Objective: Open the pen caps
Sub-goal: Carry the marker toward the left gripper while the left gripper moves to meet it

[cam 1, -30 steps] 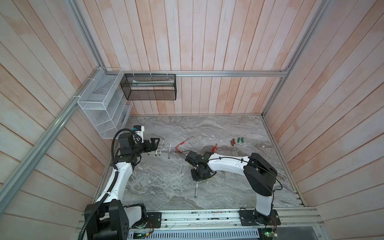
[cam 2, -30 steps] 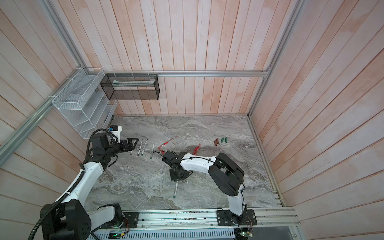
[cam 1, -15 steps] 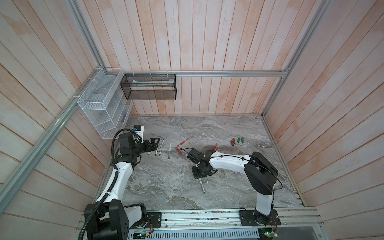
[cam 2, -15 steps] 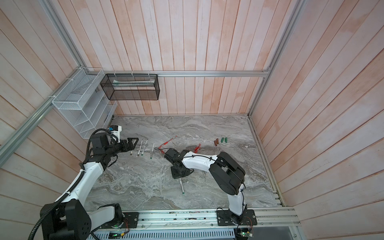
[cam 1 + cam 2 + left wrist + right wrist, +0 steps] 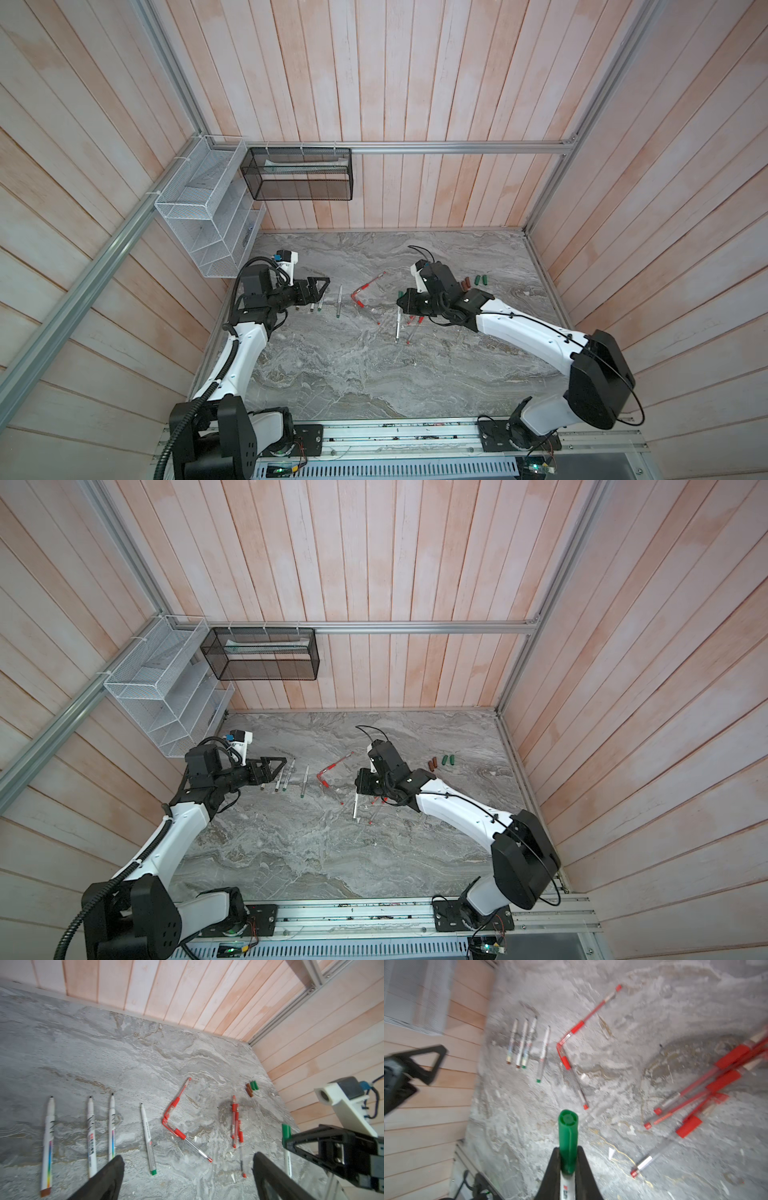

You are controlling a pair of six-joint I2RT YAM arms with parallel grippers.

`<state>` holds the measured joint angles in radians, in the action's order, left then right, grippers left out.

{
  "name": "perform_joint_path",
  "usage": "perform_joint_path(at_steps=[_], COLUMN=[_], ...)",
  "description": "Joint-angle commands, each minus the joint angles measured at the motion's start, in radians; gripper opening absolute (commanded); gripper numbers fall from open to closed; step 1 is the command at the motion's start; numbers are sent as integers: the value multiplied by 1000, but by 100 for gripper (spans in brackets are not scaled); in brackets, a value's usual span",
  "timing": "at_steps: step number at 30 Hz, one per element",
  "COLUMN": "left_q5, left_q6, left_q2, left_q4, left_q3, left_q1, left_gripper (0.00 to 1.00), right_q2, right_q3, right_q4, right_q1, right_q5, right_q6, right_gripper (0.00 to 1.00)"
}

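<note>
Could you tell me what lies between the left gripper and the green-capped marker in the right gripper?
Both top views show uncapped white markers lying there, then two red pens meeting at a corner.

My right fingers (image 5: 550, 1169) hide part of the green-capped marker (image 5: 568, 1138); the picture's edge cuts off its barrel. The red pens (image 5: 724, 1080) nearby are blurred.

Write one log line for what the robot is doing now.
right gripper: shut on green-capped marker | left gripper: open, empty | green cap: on
</note>
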<state>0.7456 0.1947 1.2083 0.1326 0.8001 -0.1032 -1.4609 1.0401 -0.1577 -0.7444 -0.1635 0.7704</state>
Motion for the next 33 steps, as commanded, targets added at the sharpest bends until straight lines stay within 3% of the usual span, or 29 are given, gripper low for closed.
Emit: perform_joint_path(at_steps=[1,4,8,22,33], left_q5=[172,295,373,432,406], left_q6=[72,169,182,205,196], left_q2=[11,19,8,51,71], left_q4=[-68,-173,-205,-250,-217], left_q3=[-7,-60,-90,-87,-56], left_q1=[16,47,97,302,325], left_gripper=[97,97,96,79,48], right_q2=[50,79,73,10,-17], right_q3=[-92,-131,-179,-215,-202], right_q4=[310,429,583,857,887], right_q1=[31,36,35,-63,-97], right_q5=[-85,-94,-146,-148,-137], right_q6=[93,101,131,188,197], right_gripper=[7,7,6,6,5])
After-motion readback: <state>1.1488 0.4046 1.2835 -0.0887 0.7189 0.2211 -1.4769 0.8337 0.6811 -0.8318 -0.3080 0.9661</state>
